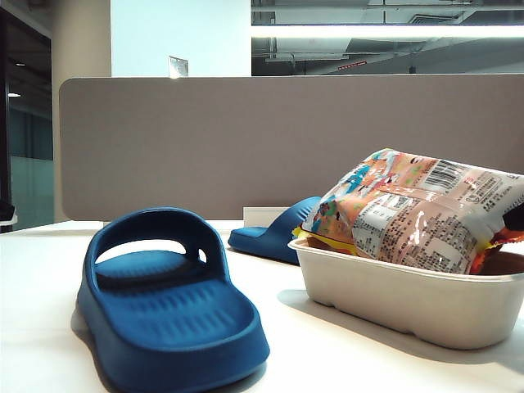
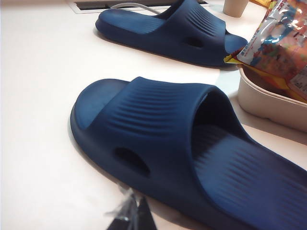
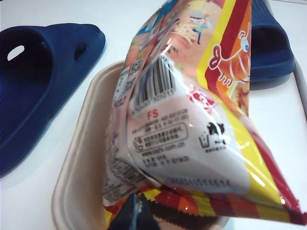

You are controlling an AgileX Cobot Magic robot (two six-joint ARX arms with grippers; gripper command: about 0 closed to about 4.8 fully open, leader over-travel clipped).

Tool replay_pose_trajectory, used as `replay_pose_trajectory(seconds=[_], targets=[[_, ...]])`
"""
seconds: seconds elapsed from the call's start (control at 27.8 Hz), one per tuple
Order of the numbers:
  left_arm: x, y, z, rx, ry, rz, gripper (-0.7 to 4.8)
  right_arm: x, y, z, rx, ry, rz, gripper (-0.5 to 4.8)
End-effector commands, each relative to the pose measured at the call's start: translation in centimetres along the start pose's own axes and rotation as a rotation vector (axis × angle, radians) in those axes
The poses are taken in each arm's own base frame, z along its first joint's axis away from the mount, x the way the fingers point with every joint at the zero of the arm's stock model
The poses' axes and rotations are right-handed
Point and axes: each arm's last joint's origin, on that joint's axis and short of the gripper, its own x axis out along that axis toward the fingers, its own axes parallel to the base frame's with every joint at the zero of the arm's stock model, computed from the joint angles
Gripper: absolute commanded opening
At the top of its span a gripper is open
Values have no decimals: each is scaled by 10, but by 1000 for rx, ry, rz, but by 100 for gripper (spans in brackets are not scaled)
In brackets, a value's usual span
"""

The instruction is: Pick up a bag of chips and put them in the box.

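The white counter (image 1: 49,270) fills the lower half of the exterior view, with one blue slipper (image 1: 164,303) at lower left and a second slipper (image 1: 270,233) at mid-frame behind it. At lower right sits the box (image 1: 393,299), and the bag of chips (image 1: 417,209) already rests in it, propped at a slant with its upper end over the rim. The bag looks light, puffy and glossy, so it would likely slip and crumple; the flat crimped yellow-red edge seems the surest place to pinch. The left pincer (image 2: 136,213), at the bottom edge of its wrist view beside the near slipper, is closed and empty. The right pincer (image 3: 136,215) sits closed at the bag's lower edge; whether it grips the seam I cannot tell.
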Motion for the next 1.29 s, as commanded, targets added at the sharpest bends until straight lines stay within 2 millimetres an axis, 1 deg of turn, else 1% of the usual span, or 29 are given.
replay_pose_trajectory(seconds=[0.04, 0.22, 0.36, 0.57, 0.93, 1.15, 1.29], targets=[[-1, 0, 2, 6, -20, -1, -6, 0, 0, 1, -4, -11, 7, -1], [-4, -1, 4, 15, -63, -1, -6, -1, 1, 2, -6, -19, 8, -1], [-6, -1, 7, 21, -94, 2, -6, -6, 2, 7, -29, -98, 11, -1], [-7, 4, 7, 10, -102, 54, -6, -10, 2, 11, -43, -156, 2, -1], [-13, 12, 11, 5, -161, 148, -6, -15, -8, 13, -26, -198, -111, -1], [-15, 18, 11, -8, -167, 213, -6, -18, -13, 14, -16, -212, -169, -1], [-16, 19, 11, -10, -167, 225, -6, -19, -16, 14, -8, -216, -204, -1]])
